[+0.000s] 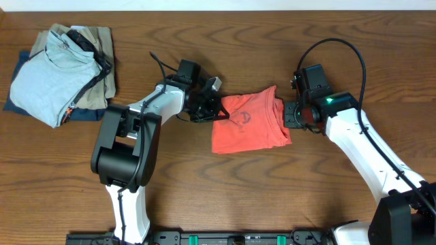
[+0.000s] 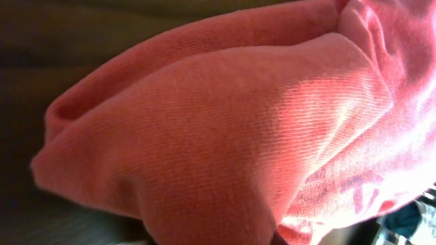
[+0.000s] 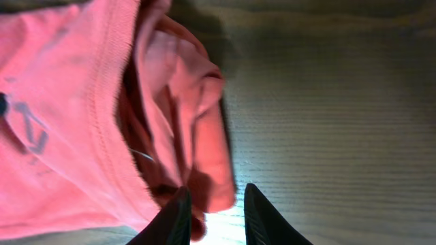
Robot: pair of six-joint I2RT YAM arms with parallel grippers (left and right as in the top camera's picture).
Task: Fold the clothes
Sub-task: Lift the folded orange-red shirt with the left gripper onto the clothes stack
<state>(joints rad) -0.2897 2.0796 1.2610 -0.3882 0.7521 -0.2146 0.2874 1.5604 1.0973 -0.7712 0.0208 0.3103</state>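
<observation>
Far left corner of the table (image 1: 204, 197): light blue shirt (image 1: 48, 78) on a tan garment (image 1: 102, 41), not in play. Left gripper (image 1: 211, 109) is buried in the left edge of the coral-red T-shirt (image 1: 248, 124); it's pinching the cloth. The shirt sits mid-table as a compact rectangle. Right gripper (image 3: 214, 214) is at its right edge, fingers apart, nothing between them. Looks like a late fold; next move calls for the left gripper alone

We are looking at a robotics lab bench: a wood-grain counter (image 1: 204, 197) is carrying the left arm (image 1: 126, 146) and right arm (image 1: 361, 146), both rising from a black rail (image 1: 225, 238) at its edge.
</observation>
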